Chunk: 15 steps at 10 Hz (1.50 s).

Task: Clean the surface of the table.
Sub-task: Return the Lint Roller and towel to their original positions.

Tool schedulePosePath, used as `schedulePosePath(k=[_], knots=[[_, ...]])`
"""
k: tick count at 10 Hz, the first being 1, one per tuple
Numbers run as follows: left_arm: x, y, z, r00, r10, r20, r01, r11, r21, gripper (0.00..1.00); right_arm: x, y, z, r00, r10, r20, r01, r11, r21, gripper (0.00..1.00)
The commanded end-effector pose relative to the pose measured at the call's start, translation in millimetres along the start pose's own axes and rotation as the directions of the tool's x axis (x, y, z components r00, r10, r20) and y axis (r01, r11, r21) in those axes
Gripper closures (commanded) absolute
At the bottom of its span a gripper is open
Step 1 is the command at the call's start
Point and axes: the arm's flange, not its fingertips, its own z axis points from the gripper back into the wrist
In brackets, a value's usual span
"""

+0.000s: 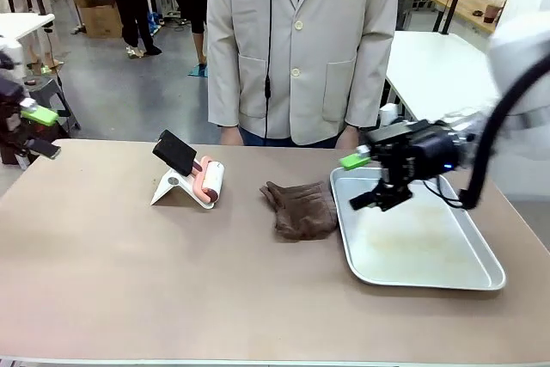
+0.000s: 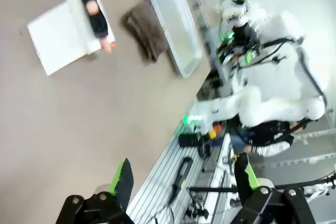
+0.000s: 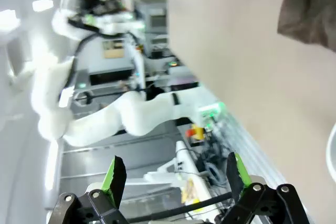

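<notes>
Wide bare table [image 1: 129, 272] front; lint roller on stand [image 1: 193, 180], brown cloth [image 1: 300, 209], tray [image 1: 481, 274] across the middle

No text, label, brand, number or sign can be read in any of the three views; whatever print there may be on the far boxes and equipment is too small or too blurred to make out
</notes>
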Motion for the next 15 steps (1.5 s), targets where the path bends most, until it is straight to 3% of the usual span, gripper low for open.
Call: schedulePosePath(k=[1,3,6,7,8,15], knots=[[-38.6,4.1,16.1,0.987,-0.1,0.126,0.118,0.983,-0.142,0.0,-42.1,-12.6,51.2,0.99,0.017,0.139,-0.039,0.987,0.158,0.0],[-55.3,11.9,42.0,0.97,-0.108,0.216,0.16,0.958,-0.24,0.0,-64.1,-27.1,104.7,0.979,0.087,0.184,-0.13,0.963,0.237,0.0],[-54.0,21.5,58.1,0.972,-0.102,0.211,0.166,0.935,-0.314,0.0,-76.9,-50.8,145.9,0.947,0.085,0.308,-0.17,0.951,0.258,0.0],[-47.7,20.5,57.1,0.983,-0.062,0.175,0.119,0.934,-0.337,0.0,-72.6,-55.9,143.1,0.928,0.062,0.367,-0.153,0.963,0.223,0.0],[-64.5,17.1,52.1,0.974,-0.089,0.209,0.15,0.942,-0.299,0.0,-65.3,-37.5,157.4,0.955,0.05,0.292,-0.13,0.956,0.261,0.0],[-64.5,17.1,52.1,0.974,-0.089,0.209,0.15,0.942,-0.299,0.0,-65.3,-37.5,157.4,0.955,0.05,0.292,-0.13,0.956,0.261,0.0]])
